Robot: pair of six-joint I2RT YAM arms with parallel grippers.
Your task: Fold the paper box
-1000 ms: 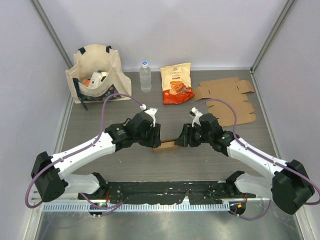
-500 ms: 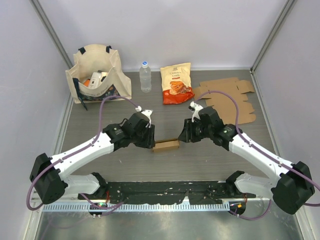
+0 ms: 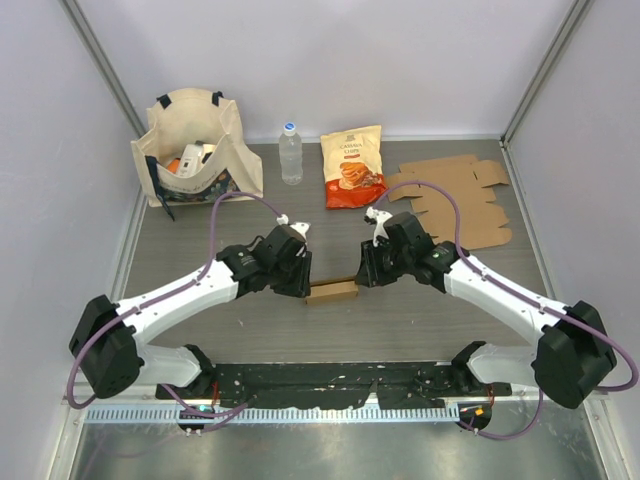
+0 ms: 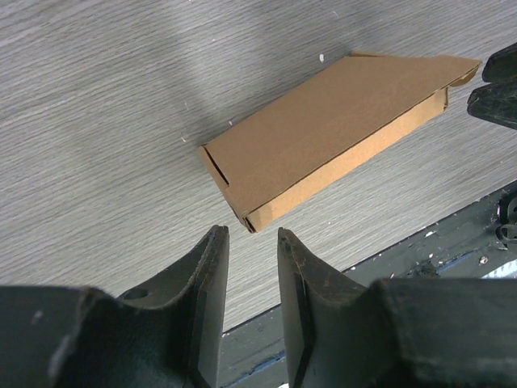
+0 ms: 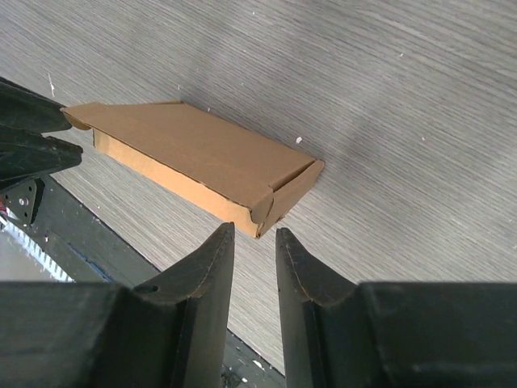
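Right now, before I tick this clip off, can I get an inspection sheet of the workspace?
Surface: grey table, no spill seen.
Job's things: paper box lying flat and closed between the arms.
Clutter: flat cardboard blank at far right; chip bag, water bottle upright, tote bag with items inside, along the far edge.
Claws: left claw and right claw each hover off one end of the box, fingers a narrow gap apart, holding nothing.
Cables: purple cables loop over both arms, clear of the box.
Surroundings: pale walls; black rail at the near edge.
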